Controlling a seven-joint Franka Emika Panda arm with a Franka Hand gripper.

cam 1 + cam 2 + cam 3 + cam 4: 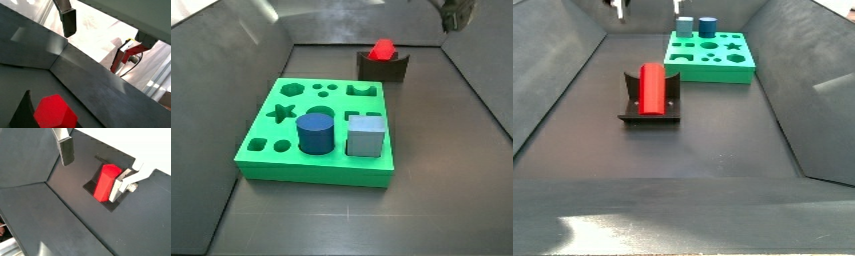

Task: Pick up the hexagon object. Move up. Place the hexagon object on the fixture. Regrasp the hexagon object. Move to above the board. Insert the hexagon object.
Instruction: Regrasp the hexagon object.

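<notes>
The hexagon object (652, 87) lies lengthwise in the fixture (649, 112) notch, ungripped. Beyond stands the board (714, 56). The claw (100, 165) hangs above, open and empty. Likely rigid, light, smooth: grasp across opposite flats.

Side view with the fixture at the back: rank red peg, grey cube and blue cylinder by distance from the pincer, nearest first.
The pincer is open, high at the back right.
1. Red peg: lying on the fixture, back right.
2. Grey cube: front right of the green board.
3. Blue cylinder: beside the cube, on the side away from the pincer.
</notes>
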